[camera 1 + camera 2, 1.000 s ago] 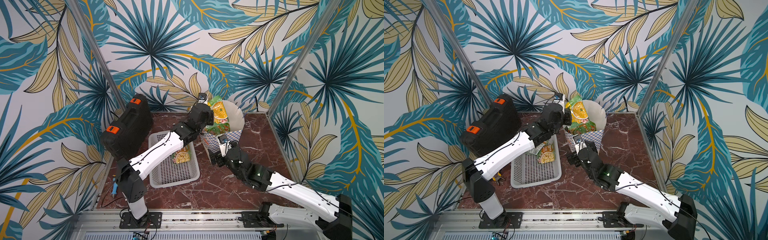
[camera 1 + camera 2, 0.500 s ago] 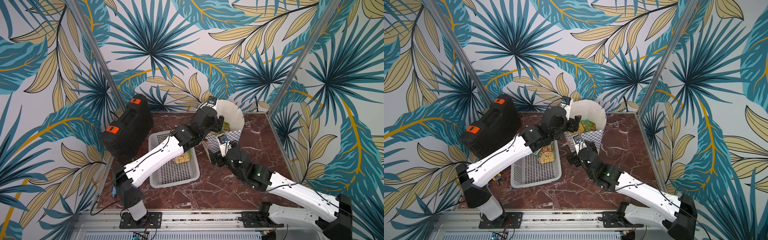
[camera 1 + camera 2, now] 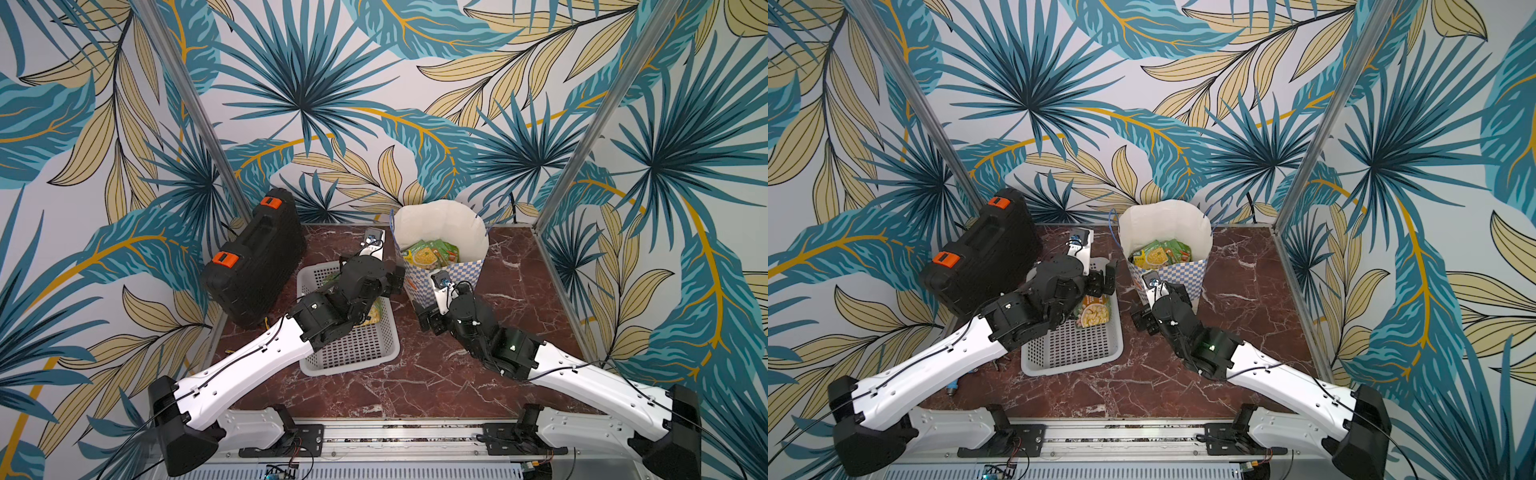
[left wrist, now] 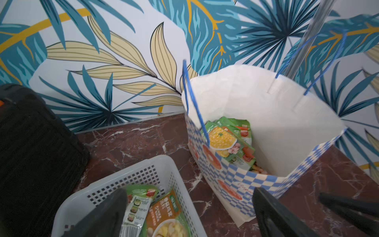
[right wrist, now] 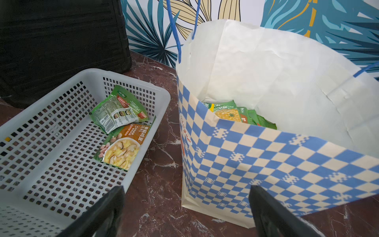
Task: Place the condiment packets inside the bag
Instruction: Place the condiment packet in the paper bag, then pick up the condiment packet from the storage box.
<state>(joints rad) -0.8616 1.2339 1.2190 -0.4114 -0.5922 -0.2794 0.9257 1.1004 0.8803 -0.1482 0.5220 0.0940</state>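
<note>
The checkered paper bag (image 3: 440, 232) (image 3: 1163, 232) stands open at the back of the table. Several green and yellow condiment packets (image 3: 430, 253) (image 4: 225, 139) (image 5: 229, 115) lie inside it. Two more packets, an orange one (image 5: 123, 143) (image 3: 1094, 311) and a green one (image 5: 117, 110), lie in the white basket (image 5: 51, 143). My left gripper (image 3: 1104, 279) (image 4: 187, 197) hangs open and empty over the basket's corner beside the bag. My right gripper (image 3: 430, 322) (image 5: 187, 190) is open and empty, well above the table in front of the bag's near corner.
A black case with orange latches (image 3: 257, 266) (image 3: 980, 257) leans on the left wall behind the basket (image 3: 353, 353). Patterned walls close off the back and both sides. Bare marble tabletop (image 3: 519, 291) lies to the right of the bag.
My left gripper held a packet above the bag's mouth, opened and dropped it in. It has drawn back toward the basket. The right arm has not moved.
</note>
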